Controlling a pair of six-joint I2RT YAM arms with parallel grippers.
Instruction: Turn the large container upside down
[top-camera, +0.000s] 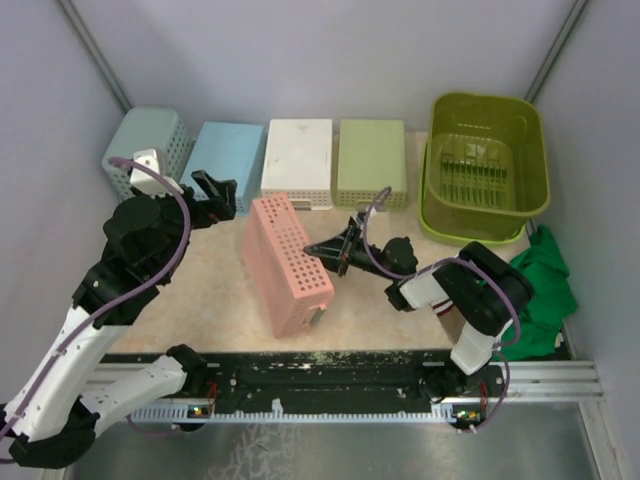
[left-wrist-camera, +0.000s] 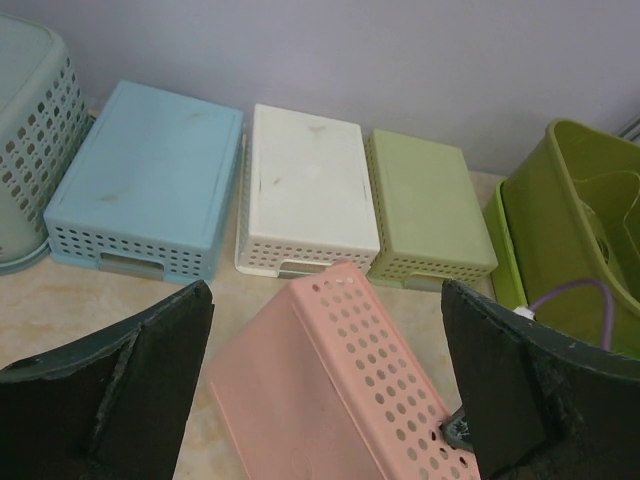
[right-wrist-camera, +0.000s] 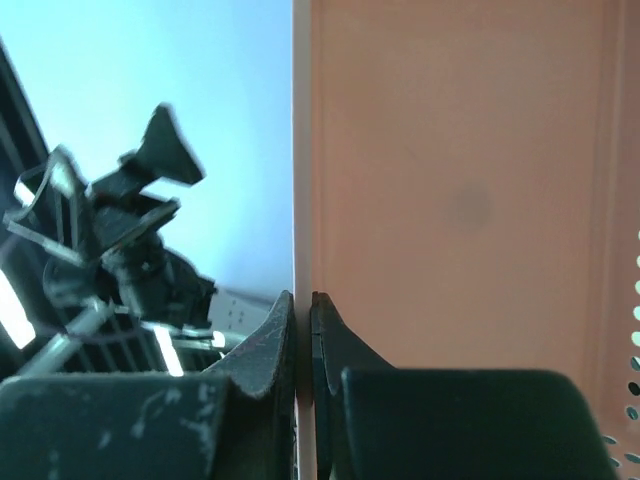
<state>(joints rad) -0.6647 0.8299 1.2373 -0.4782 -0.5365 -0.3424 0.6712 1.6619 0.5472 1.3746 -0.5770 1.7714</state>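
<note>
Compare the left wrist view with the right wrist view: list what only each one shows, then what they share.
Only the left wrist view: the blue basket, white basket and pale green basket, all bottom up, and the large tub, open side up, at the right. Only the right wrist view: the right fingertips shut on a thin wall of the pink basket, seen close up. Both: the pink basket and parts of both end effectors.

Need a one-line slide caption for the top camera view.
Right gripper pinches the tilted pink basket; left gripper hangs open; lime-green tub sits upright.
</note>
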